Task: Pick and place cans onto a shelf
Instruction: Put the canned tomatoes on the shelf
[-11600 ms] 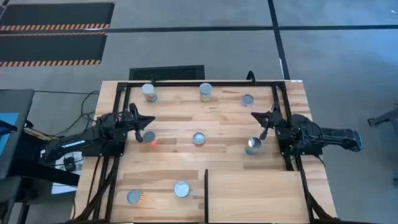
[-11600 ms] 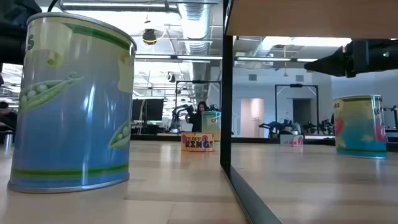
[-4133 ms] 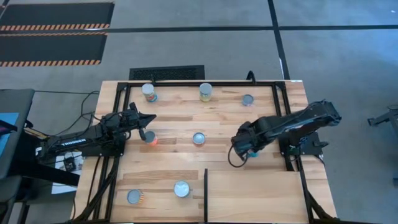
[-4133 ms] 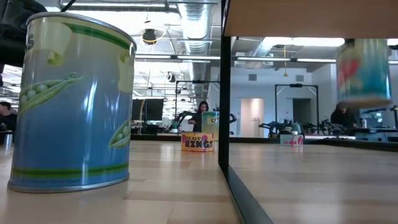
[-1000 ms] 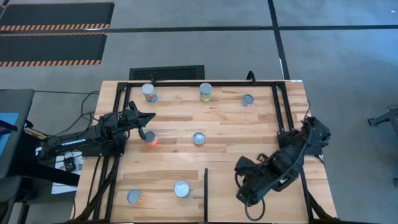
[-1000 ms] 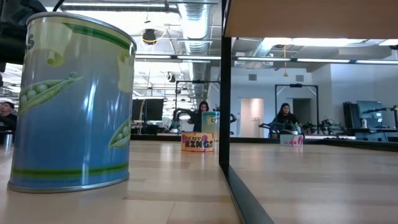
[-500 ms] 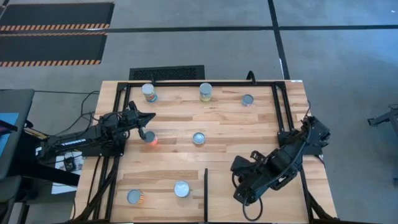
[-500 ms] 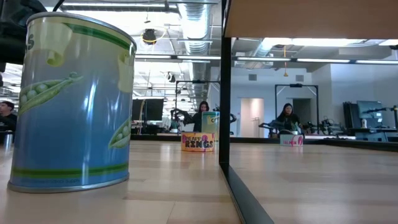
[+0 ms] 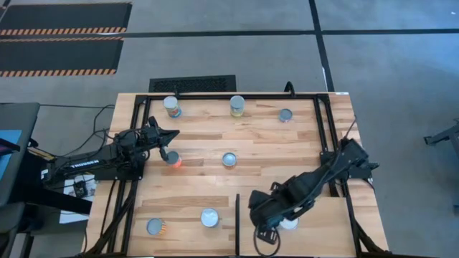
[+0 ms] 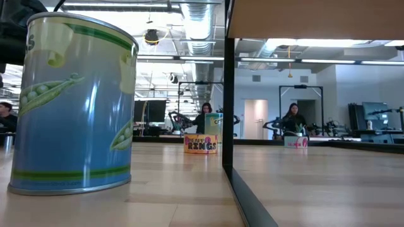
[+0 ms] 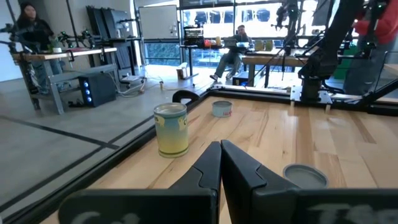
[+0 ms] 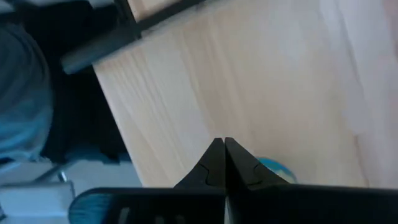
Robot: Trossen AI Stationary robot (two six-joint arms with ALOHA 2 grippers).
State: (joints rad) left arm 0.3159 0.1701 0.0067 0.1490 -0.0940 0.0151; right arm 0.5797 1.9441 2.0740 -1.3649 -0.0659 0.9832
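Note:
Several cans stand on the plank tabletop. One white-topped can (image 9: pixel 288 223) stands on the pale shelf (image 9: pixel 323 236), right of the black divider (image 9: pixel 237 222), partly under my right arm. My right gripper (image 12: pixel 224 144) is shut, low over the shelf (image 12: pixel 261 81); it shows in the high view (image 9: pixel 259 222) left of that can. A blue patch (image 12: pixel 273 167) shows beside one finger. My left gripper (image 11: pixel 219 148) is shut and empty at the table's left, next to an orange-labelled can (image 9: pixel 173 159). My right gripper's fingers are shut together with nothing between them; whether their outer side touches the can on the shelf, I cannot tell, since the arm covers that place in the high view.
Cans stand along the far edge (image 9: pixel 172 107) (image 9: pixel 237 106) (image 9: pixel 285 115), at mid-table (image 9: pixel 229 159) and near the front left (image 9: pixel 209 217) (image 9: pixel 155 227). The pea-label can (image 10: pixel 72 104) fills the low view's left. A black frame (image 9: pixel 326 136) edges the table. People sit in the room beyond.
My right arm has swung toward the table's near edge over the shelf. The white-topped can, hidden under the arm before, now shows standing on the shelf.

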